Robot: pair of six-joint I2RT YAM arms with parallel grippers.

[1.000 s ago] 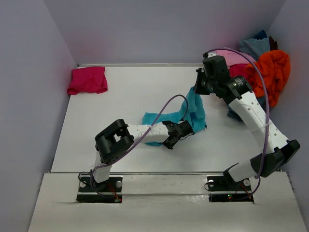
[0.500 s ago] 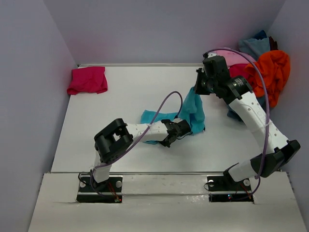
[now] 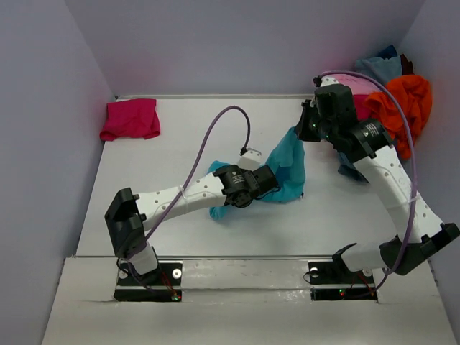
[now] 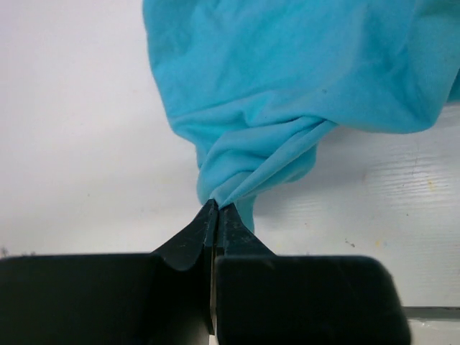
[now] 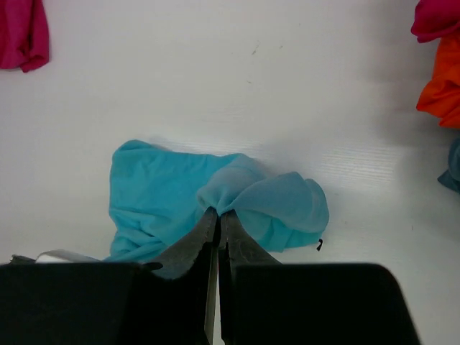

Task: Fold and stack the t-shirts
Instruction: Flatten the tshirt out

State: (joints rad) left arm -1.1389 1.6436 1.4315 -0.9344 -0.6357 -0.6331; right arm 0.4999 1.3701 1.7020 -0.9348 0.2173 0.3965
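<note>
pinching turquoise t-shirt (image 3: 289,162): left fingers (image 4: 188,242), right fingers (image 5: 195,241)

Even, diffuse light from above w/ soft shadows; table (image 3: 180,144) bright white, mildly washed out; wrist views sharp mid-frame, left gripper (image 4: 215,212) at 6 o'clock dark, slightly blurred.
</note>
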